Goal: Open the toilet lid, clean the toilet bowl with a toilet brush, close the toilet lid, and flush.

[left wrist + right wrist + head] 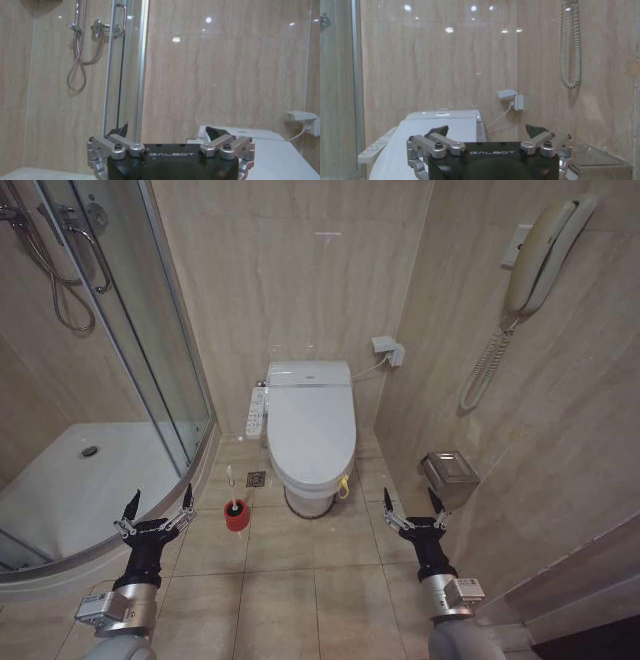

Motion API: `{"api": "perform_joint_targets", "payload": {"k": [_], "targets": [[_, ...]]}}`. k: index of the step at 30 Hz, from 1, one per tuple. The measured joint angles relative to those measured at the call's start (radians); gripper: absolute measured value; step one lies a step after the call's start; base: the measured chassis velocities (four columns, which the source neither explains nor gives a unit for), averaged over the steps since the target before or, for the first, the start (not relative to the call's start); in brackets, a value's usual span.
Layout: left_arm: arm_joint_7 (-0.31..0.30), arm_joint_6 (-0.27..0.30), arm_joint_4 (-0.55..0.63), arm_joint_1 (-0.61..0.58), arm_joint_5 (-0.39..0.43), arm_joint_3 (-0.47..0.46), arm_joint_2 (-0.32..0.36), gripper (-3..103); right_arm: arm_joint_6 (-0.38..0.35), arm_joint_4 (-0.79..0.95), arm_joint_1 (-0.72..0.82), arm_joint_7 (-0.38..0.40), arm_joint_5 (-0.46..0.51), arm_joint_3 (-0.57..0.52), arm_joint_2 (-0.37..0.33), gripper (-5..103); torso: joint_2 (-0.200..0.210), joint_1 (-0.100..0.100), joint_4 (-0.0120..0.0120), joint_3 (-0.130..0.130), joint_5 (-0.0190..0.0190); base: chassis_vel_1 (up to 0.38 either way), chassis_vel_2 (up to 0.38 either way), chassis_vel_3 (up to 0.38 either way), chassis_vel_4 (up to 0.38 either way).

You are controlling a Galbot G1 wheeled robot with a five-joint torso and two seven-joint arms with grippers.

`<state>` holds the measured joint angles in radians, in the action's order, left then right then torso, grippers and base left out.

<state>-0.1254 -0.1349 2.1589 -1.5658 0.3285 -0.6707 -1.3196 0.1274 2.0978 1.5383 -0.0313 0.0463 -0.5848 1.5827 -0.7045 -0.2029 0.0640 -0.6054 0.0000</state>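
— Arms first: how did they sit?

— Both were raised low in front of the robot, forearms reaching forward over the tiled floor (300,580), well short of the toilet. The left end effector (158,508) hung near the curved edge of the shower tray (60,490); the right end effector (416,505) hung just beside the metal toilet-paper holder on the right wall.

— And the fingers?

— Spread wide on both, tips pointing ahead and up, nothing between them and nothing touched. The left wrist view showed the left end effector (170,135) aimed at the wall beside the shower's glass door (125,67), with a corner of the toilet past one fingertip. The right wrist view showed the right end effector (487,132) aimed at the toilet's back end and the wall socket (512,99).

— Where was the toilet lid?

— The toilet lid (312,425) lay shut, flat over the seat against the back wall, roughly midway between the two arms and farther off. A yellow strap loop (344,485) hung at its front right edge. The toilet bowl could not be seen under it.

— The toilet brush?

— The toilet brush (237,502) stood upright in its red cup holder (236,517) on the floor, just left of the toilet's base, between the left end effector and the toilet, apart from both.
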Motion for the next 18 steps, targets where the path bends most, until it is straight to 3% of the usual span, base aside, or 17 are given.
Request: {"api": "perform_joint_targets", "payload": {"k": [18], "targets": [[0.000, 0.000, 0.000, 0.000, 0.000, 0.000, 0.000, 100, 0.010, -0.020, 0.001, 0.037, 0.008, -0.005, -0.007, 100, 0.000, 0.000, 0.0000, 0.000, 0.0000, 0.000, 0.000, 0.000, 0.000]]}}
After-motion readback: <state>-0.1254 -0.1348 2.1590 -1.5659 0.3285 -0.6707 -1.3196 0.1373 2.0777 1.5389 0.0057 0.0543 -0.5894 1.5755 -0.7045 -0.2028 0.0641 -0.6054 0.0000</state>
